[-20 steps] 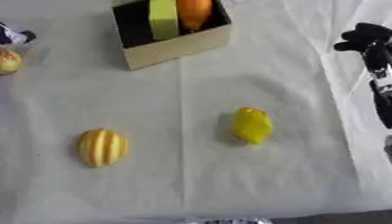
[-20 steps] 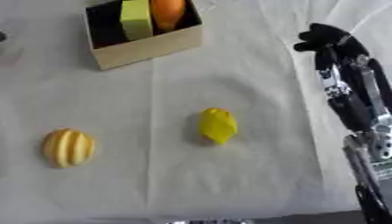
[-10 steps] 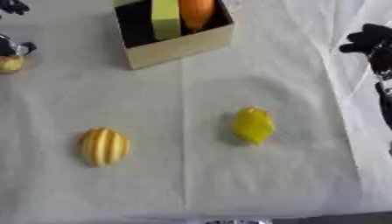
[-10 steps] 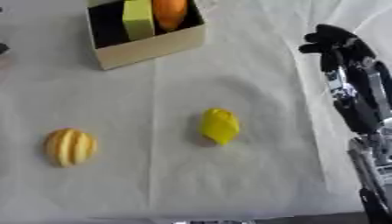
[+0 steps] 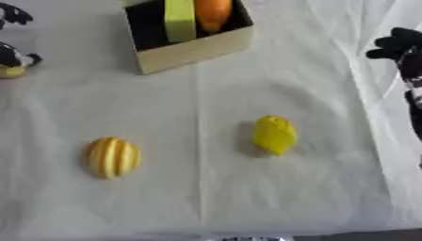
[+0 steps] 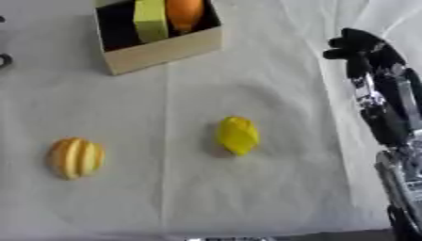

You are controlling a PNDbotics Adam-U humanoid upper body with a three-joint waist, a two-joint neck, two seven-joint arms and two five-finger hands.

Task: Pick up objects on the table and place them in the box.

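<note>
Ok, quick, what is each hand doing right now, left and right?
Left hand: open, holding nothing, by a small yellowish object at the table's left edge.
Right hand: open, holding nothing, over the table's right side.

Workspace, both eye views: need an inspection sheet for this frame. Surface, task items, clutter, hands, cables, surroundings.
Surface: white cloth, creased, covers the table.
Job's things: box at top centre, holding a yellow-green block and an orange item. Ribbed yellow-orange fruit lies lower left; plain yellow fruit lies right of centre. Both are apart from the box and from each other.
Clutter: nothing seen.
Hands: left hand at the left edge, open by a small yellowish item. Right hand at the right edge, open, holding nothing.
Cables: nothing seen.
Surroundings: nothing seen.
</note>
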